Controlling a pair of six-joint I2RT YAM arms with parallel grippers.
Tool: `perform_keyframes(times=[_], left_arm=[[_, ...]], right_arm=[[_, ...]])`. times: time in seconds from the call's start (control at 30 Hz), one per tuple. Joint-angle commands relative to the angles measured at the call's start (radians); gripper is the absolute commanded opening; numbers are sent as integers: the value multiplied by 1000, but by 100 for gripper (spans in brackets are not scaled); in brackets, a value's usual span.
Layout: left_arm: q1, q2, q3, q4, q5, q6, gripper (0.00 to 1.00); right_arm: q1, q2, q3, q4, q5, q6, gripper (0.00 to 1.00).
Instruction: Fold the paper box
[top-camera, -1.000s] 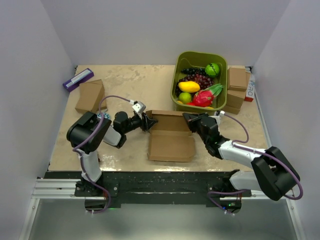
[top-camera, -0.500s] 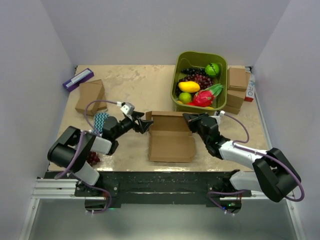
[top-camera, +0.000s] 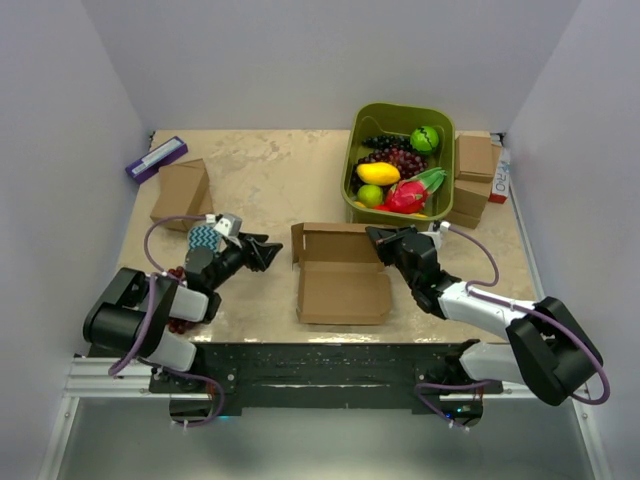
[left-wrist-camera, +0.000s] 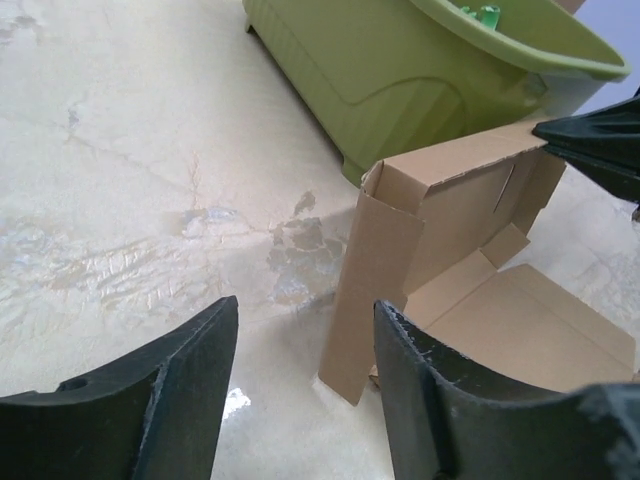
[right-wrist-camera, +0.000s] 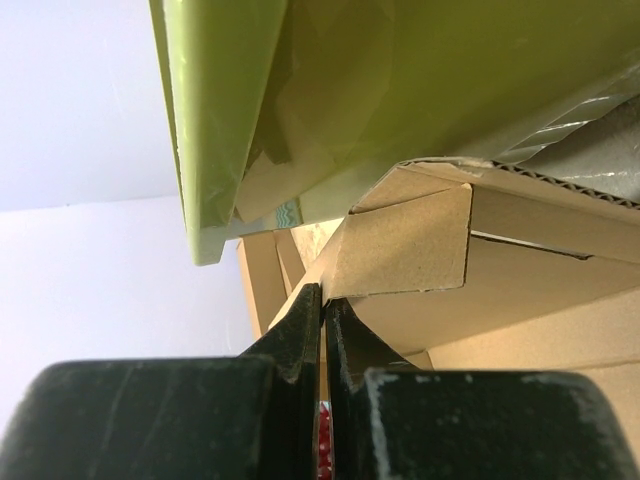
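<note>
Brown paper box sat half-folded; right fingers pinched its far right corner, left fingers gaped open nearby.

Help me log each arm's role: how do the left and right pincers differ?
The left pincer stands open; the right pincer is shut. The left pincer hangs clear of the paper box, off its left side; the right pincer's tips meet the box's far right corner flap. Both are black and point at the box.

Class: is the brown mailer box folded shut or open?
Open: the paper box has its back wall and side flap upright, front panel lying flat.
</note>
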Motion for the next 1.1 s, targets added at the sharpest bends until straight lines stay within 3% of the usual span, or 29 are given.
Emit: perform_keyframes(times=[0.0, 0.43, 0.8, 1.07], left_arm=[[6, 80, 39, 90, 91, 18, 58], [-9, 321, 163, 231, 241, -35, 54], [-57, 362, 216, 230, 252, -27, 53], [-83, 395, 255, 244, 255, -28, 62]], right_arm=[[6, -18, 0, -29, 3, -43, 0], [6, -26, 10, -43, 2, -51, 0], [6, -6, 18, -37, -7, -56, 0], [6, 9, 23, -27, -18, -59, 0]])
